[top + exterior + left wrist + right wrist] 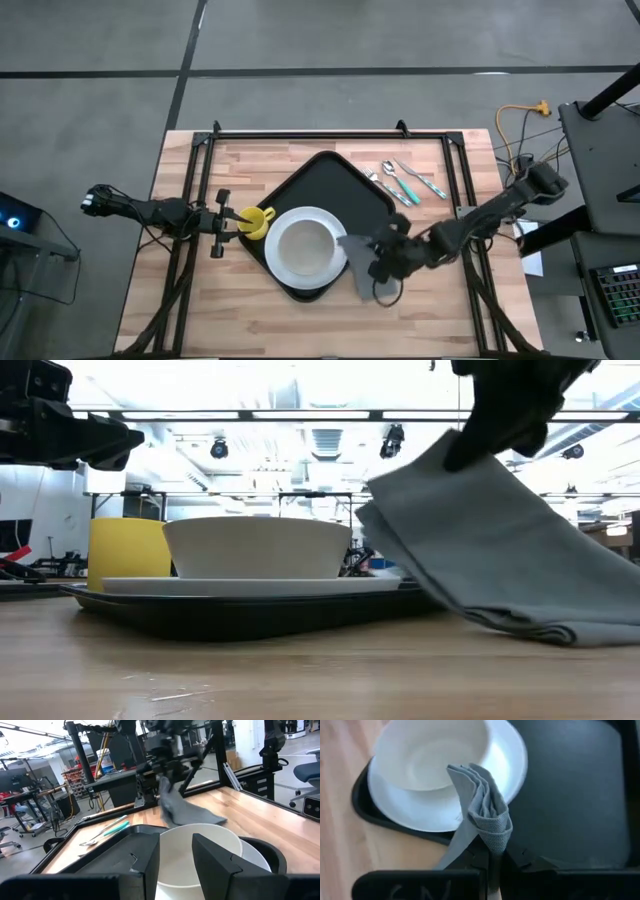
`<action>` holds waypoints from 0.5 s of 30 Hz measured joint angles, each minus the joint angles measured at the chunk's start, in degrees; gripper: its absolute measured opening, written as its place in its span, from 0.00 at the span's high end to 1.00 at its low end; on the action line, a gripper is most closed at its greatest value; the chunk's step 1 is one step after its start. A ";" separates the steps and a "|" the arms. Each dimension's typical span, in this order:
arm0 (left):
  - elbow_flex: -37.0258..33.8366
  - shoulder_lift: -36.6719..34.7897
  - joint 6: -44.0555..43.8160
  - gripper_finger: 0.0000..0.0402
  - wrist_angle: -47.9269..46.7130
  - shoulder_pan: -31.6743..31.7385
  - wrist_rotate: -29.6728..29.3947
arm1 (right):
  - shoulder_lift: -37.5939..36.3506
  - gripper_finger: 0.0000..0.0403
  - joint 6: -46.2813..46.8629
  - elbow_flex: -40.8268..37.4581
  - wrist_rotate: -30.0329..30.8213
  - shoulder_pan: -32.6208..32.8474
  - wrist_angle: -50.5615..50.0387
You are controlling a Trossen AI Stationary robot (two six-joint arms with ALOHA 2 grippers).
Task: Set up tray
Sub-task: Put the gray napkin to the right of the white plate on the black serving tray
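Black tray [322,190] beside right claw [383,258], napkin-clamped.

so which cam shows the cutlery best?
High view: the cutlery lies in full on the table beside the tray. Left wrist view shows it slantwise, partly behind the tray rim. Low and right wrist views show none.

no text, label, brand or number can be read on anything here.
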 joint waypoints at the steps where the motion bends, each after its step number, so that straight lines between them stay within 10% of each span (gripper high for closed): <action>1: 0.02 0.04 0.00 0.75 0.02 0.00 0.00 | -1.68 0.98 0.53 -1.36 -0.85 -1.11 -0.03; 15: 0.00 0.63 0.00 0.75 0.02 0.00 0.01 | -12.19 0.98 -10.70 -8.31 -20.56 -25.30 4.26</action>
